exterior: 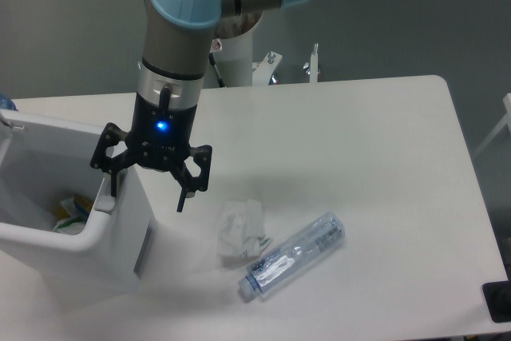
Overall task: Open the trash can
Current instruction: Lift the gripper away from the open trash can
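The bin (96,233) is shown open, contents visible; the gripper (146,189), fingers spread and empty, is poised at its rim; retraction upward is judged next

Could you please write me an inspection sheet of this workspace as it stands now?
Surface: white table, mostly bare on its right half.
Job's things: trash can at left edge, open; scraps visible inside.
Clutter: crumpled tissue; clear plastic bottle lying on its side beside it.
Grippers: gripper open, one finger at the can's right rim, the other outside it.
Cables: black cable behind the table, by the arm.
Surroundings: white pedestal behind table; grey floor.
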You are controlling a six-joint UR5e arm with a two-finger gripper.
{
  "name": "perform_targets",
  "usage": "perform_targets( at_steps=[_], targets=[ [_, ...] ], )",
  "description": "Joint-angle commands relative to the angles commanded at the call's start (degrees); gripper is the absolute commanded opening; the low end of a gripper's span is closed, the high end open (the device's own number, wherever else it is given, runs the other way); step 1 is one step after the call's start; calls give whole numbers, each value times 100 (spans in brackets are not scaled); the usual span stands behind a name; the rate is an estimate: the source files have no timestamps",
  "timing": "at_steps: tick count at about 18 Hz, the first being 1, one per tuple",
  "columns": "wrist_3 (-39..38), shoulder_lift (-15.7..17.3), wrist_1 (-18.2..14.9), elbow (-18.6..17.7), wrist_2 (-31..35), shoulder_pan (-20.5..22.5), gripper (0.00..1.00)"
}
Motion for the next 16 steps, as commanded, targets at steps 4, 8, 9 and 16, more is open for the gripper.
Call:
perform_targets(
  at_steps=[4,8,9,16],
  targets=[
    [184,-52,44,53,9,527,100],
    [965,-176,44,0,27,1116,100],
    [1202,-202,27,-17,27,1248,100],
    [2863,-377,-44,-255,70,2101,100]
  ],
)
